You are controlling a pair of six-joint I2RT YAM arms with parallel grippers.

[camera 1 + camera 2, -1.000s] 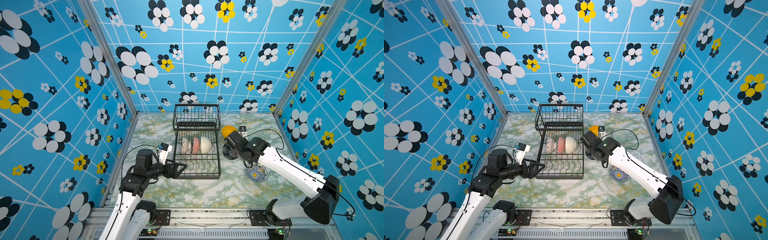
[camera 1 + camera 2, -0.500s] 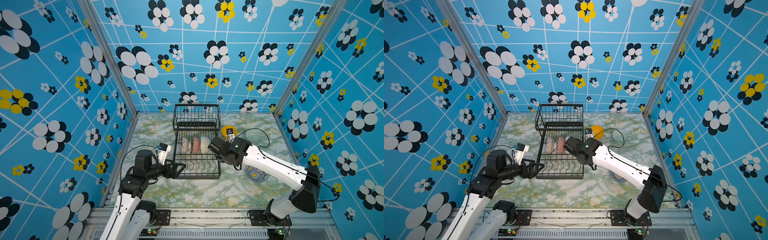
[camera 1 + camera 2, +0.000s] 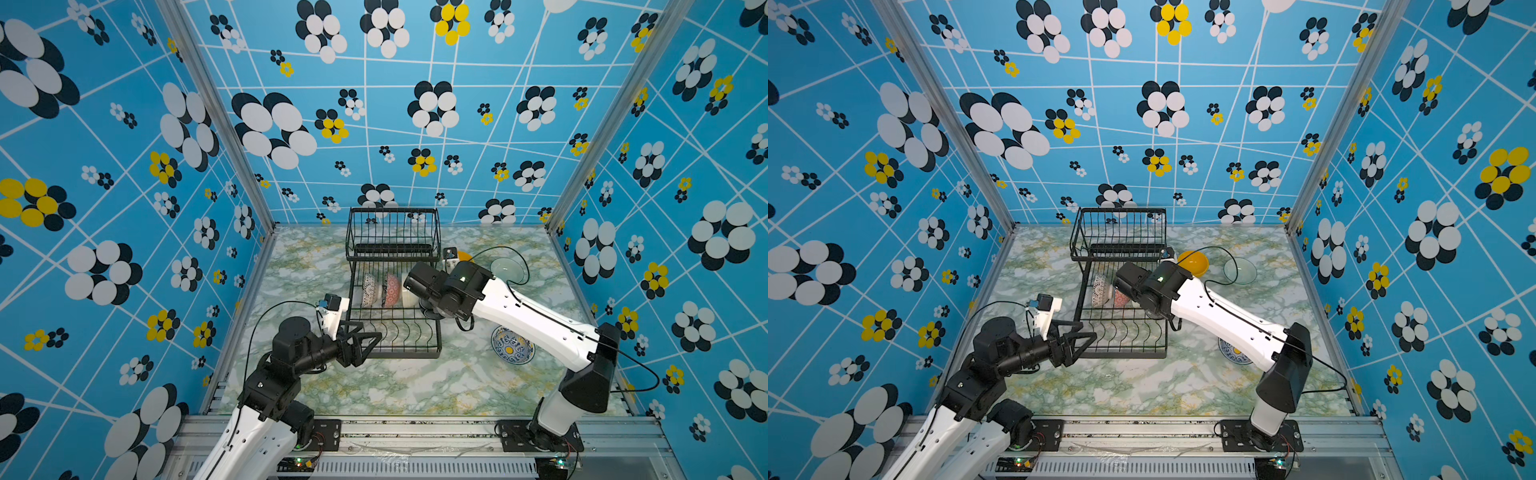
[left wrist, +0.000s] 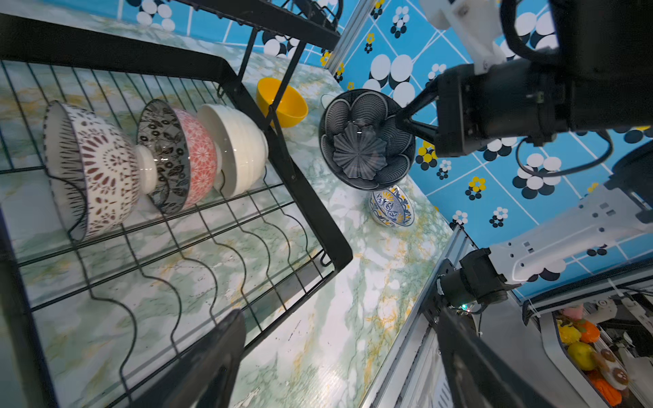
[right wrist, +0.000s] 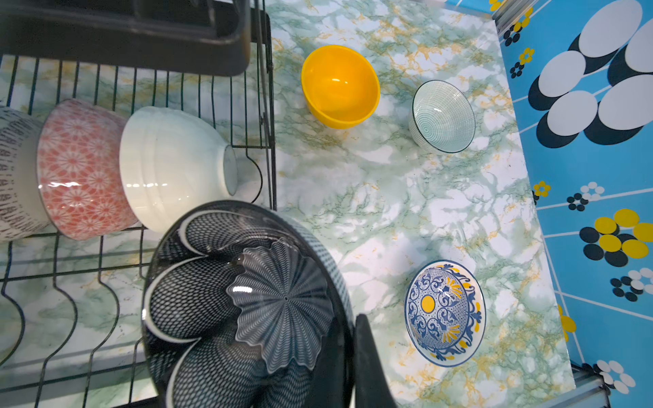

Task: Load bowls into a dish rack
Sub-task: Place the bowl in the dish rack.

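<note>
The right gripper (image 4: 403,122) is clamped on the rim of the navy bowl (image 4: 364,141), holding it tilted at the right edge of the rack (image 3: 395,354). It is near the cream bowl (image 4: 236,148), which lies on its side in the lower tray beside the pink bowl (image 4: 198,159) and the patterned bowl (image 4: 92,169). The left gripper (image 3: 372,340) sits by the rack's front-left corner, jaws apart and empty, while the yellow bowl (image 5: 339,86), striped bowl (image 5: 441,116) and blue-yellow bowl (image 5: 443,314) stand on the table (image 5: 388,197).

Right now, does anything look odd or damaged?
Nothing stands out: the black-and-white bowl, pink bowl and white bowl lean in a row in the dish rack; the right gripper holds the dark bowl.
</note>
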